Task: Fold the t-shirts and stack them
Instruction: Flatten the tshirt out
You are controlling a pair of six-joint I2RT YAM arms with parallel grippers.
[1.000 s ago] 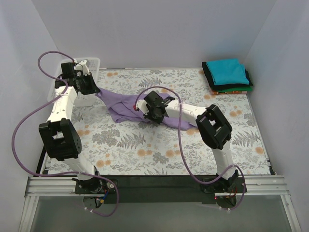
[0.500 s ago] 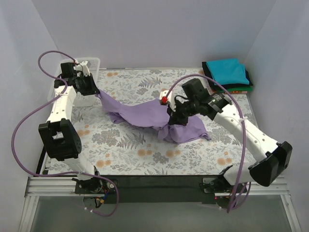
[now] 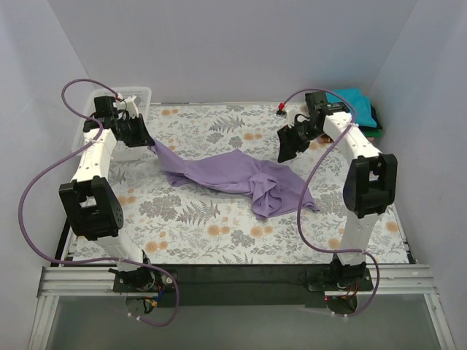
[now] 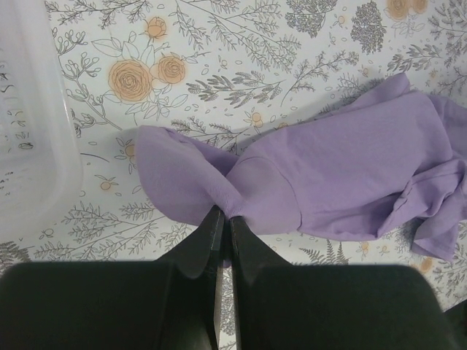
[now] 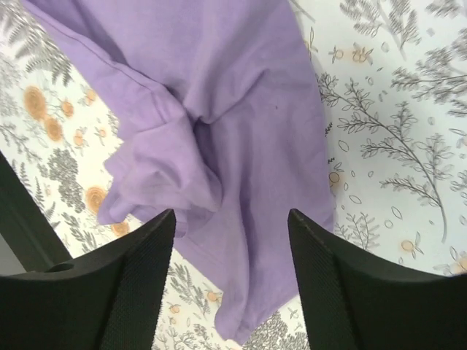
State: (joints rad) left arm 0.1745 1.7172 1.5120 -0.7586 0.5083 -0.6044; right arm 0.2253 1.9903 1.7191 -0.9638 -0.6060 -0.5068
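The lavender t-shirt (image 3: 233,175) lies crumpled and stretched across the middle of the floral cloth. My left gripper (image 3: 149,141) is shut on its left end near the basket; in the left wrist view the black fingertips (image 4: 213,219) pinch a fold of the lavender t-shirt (image 4: 336,168). My right gripper (image 3: 287,148) hangs above the table at the back right, jaws wide apart. In the right wrist view the right gripper (image 5: 232,226) holds nothing, with the lavender t-shirt (image 5: 241,124) on the cloth below it. The stack of folded t-shirts (image 3: 356,98), teal on top, sits in the back right corner, partly behind the right arm.
A white mesh basket (image 3: 136,98) stands at the back left corner, right beside the left gripper, and shows as a white wall (image 4: 29,146) in the left wrist view. Grey walls close in both sides and the back. Purple cables loop off both arms.
The right gripper dragged the shirt's end to the right, let go and opened, then swung up toward the back right. The shirt now lies spread wider. The left gripper kept its hold.
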